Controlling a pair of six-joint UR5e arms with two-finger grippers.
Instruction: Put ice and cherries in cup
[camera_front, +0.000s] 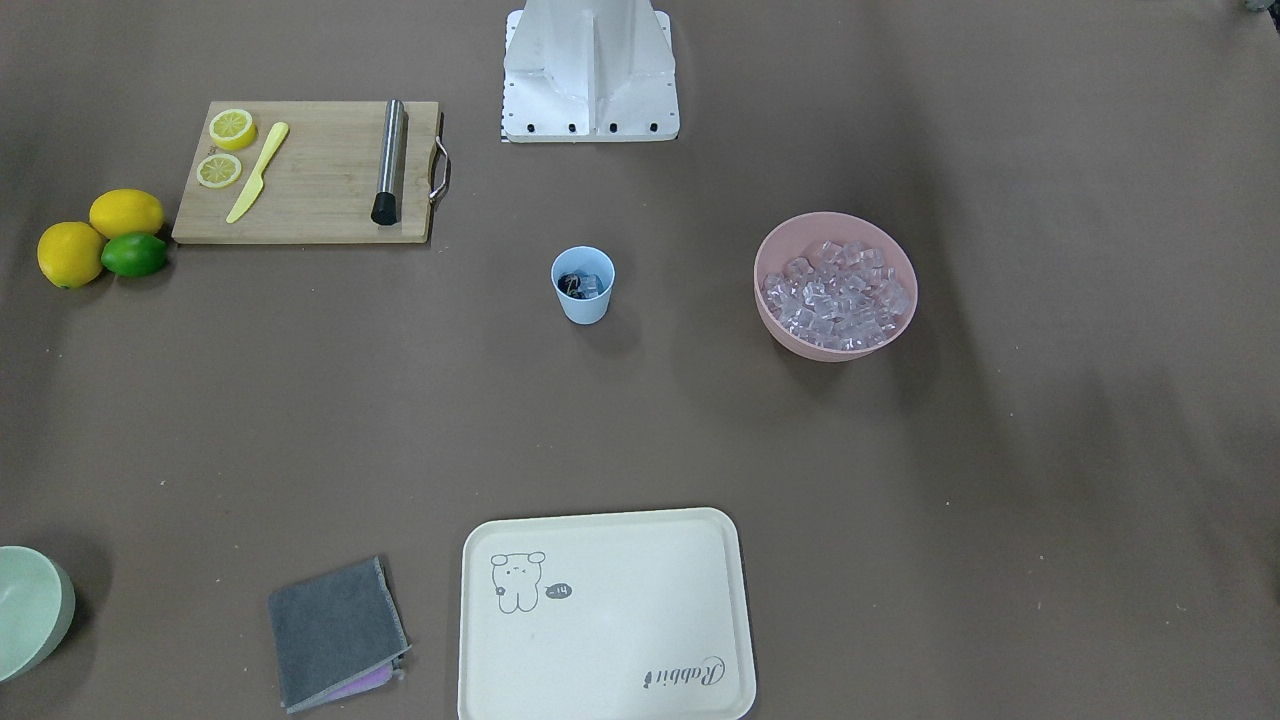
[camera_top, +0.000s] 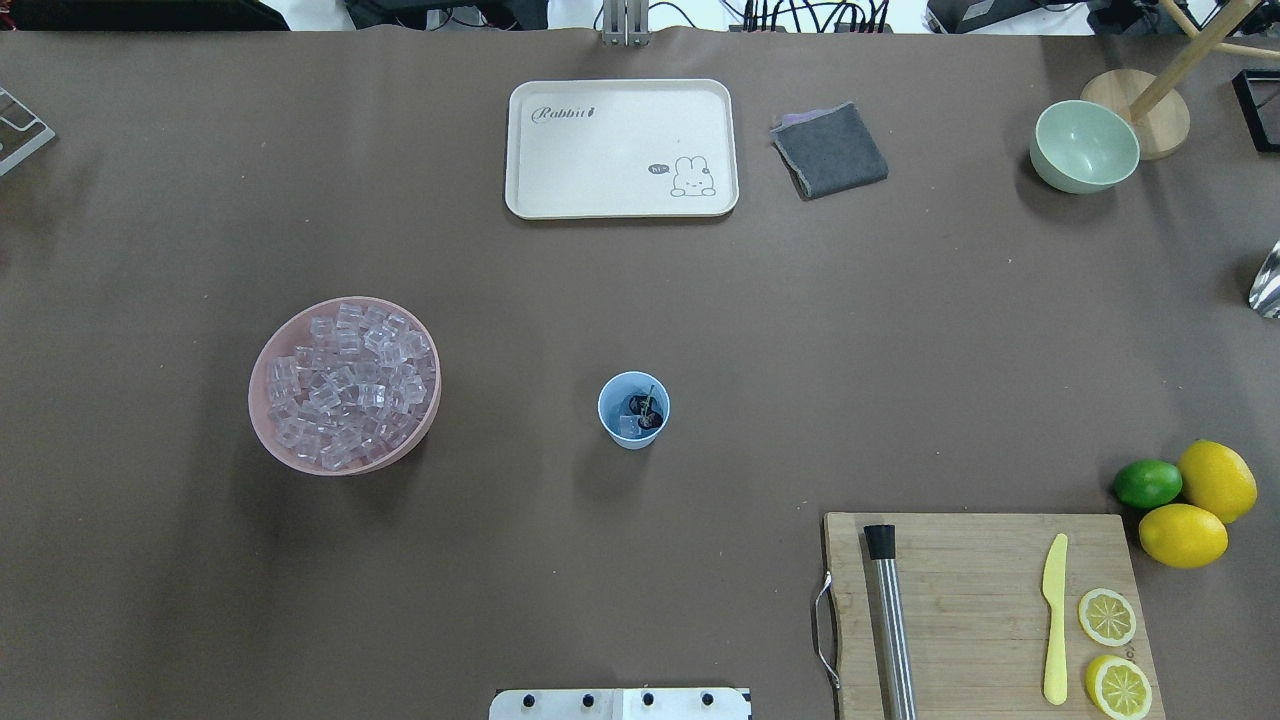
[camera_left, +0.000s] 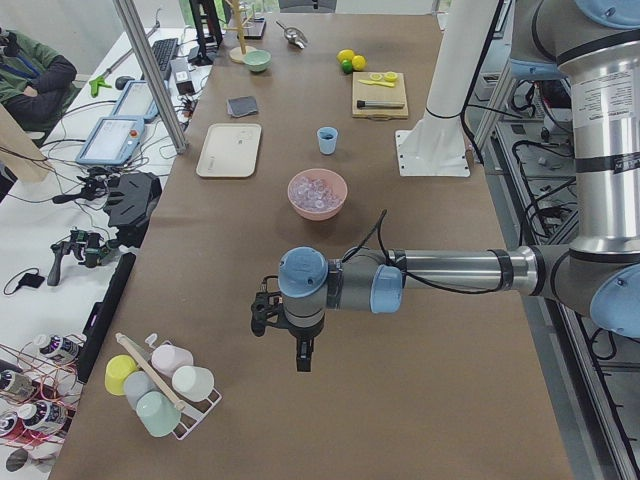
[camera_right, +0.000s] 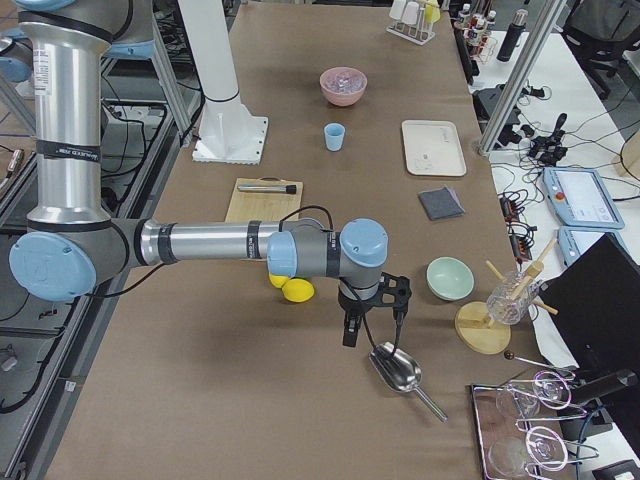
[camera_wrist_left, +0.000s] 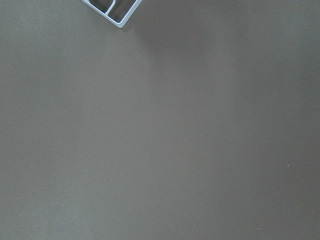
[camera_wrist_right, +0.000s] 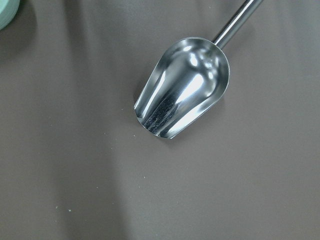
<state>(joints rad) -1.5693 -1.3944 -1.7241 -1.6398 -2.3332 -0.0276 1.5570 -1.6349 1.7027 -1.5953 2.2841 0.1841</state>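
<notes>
The light-blue cup (camera_top: 633, 432) stands upright mid-table, holding dark cherries (camera_top: 645, 408) and a cube of ice (camera_top: 627, 427). The cup (camera_front: 583, 305) shows the same contents from the front. More ice (camera_top: 345, 380) fills the pink bowl (camera_top: 256, 408) to its left. My left gripper (camera_left: 303, 358) hangs over bare table far from the cup, seen only from the side. My right gripper (camera_right: 348, 335) hangs at the opposite end, high above a metal scoop (camera_wrist_right: 182, 100) lying on the table. I cannot tell whether either gripper is open or shut. Neither wrist view shows its fingers.
A cream tray (camera_top: 620, 150), a grey cloth (camera_top: 830, 150) and a pale green bowl (camera_top: 1085, 145) lie along the far side. A cutting board (camera_top: 980, 600) carries a steel muddler, yellow knife and lemon slices; two lemons and a lime (camera_top: 1148, 483) sit beside it.
</notes>
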